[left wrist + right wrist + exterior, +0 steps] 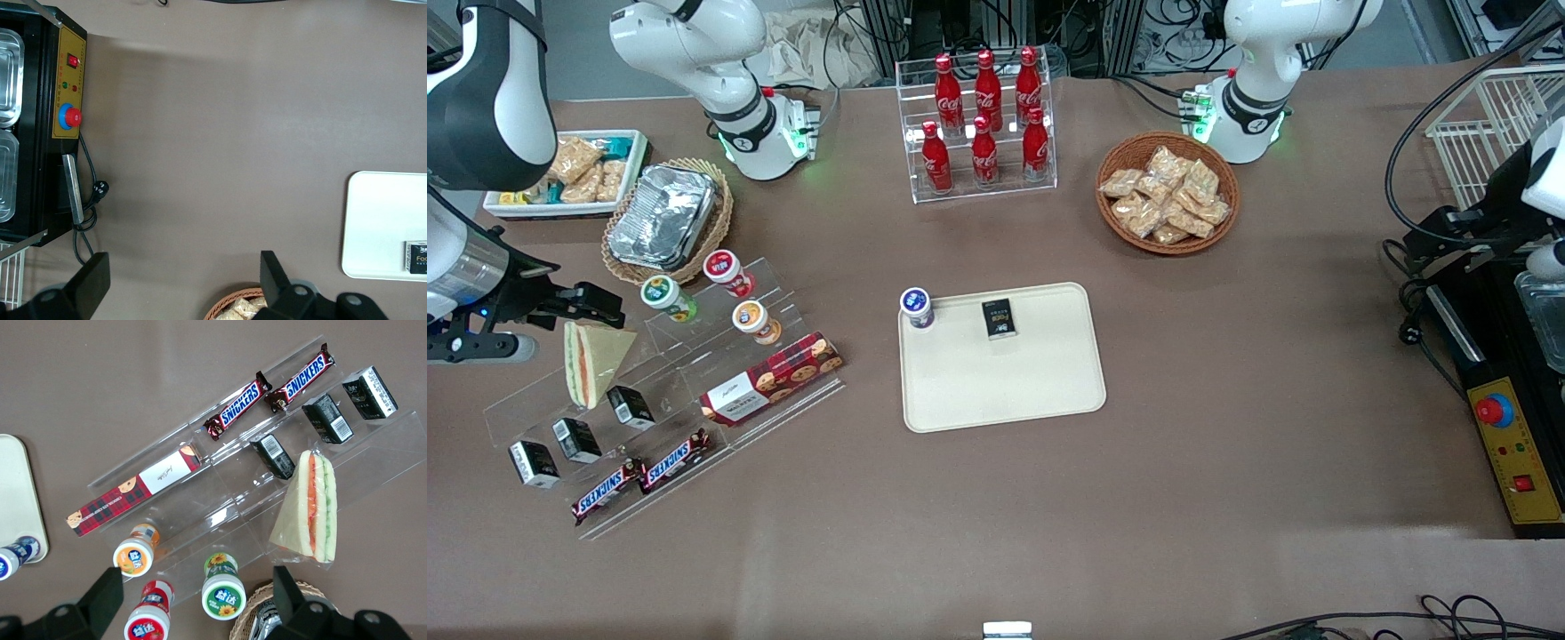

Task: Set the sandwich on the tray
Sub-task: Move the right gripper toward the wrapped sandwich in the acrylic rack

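Observation:
The sandwich (591, 360), a triangular wedge with orange and green filling in clear plastic, stands on edge on the clear stepped shelf (685, 356) toward the working arm's end of the table; it also shows in the right wrist view (310, 507). The cream-beige tray (1005, 391) lies flat mid-table and holds a small blue-lidded bottle (916, 307) and a black packet (1000, 317); its edge shows in the right wrist view (17, 487). My gripper (596, 307) hovers open and empty above the shelf, well above the sandwich and slightly farther from the front camera; in the wrist view (198, 600) its fingers are spread wide.
The shelf also carries three small bottles (223, 590), black packets (574, 437), two Snickers bars (640, 476) and a cookie box (772, 378). A wicker basket with a foil container (663, 216) and a white snack bin (574, 173) stand close by. A cola rack (983, 124) and a snack basket (1167, 193) stand farther back.

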